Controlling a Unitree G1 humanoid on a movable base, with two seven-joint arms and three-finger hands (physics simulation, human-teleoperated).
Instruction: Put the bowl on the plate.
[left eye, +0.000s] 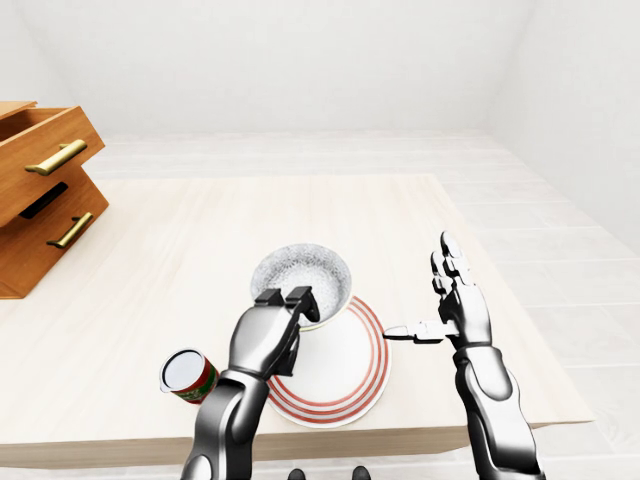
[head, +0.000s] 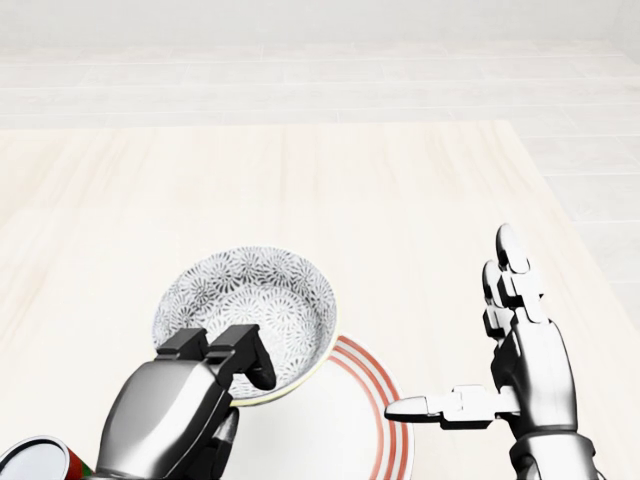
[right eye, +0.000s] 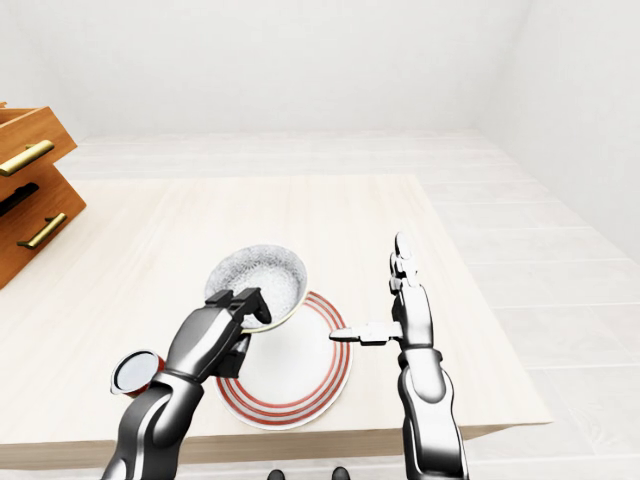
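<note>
Two hands differ: the left hand (head: 185, 400) grips the bowl (head: 245, 300) by its rim, holding it partly over the plate (head: 310, 435), while the right hand (head: 525, 360) waits spread wide alongside.

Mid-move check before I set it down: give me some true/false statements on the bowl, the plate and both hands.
1. The left hand grips the bowl at its rim. True.
2. The bowl is centred on the plate. False: in the head view it covers only the plate's upper-left part.
3. The right hand is open and holds nothing. True.
4. A can lies to the right of the plate. False: in the left-eye view the can is to the left of the plate, beside the left arm.
</note>
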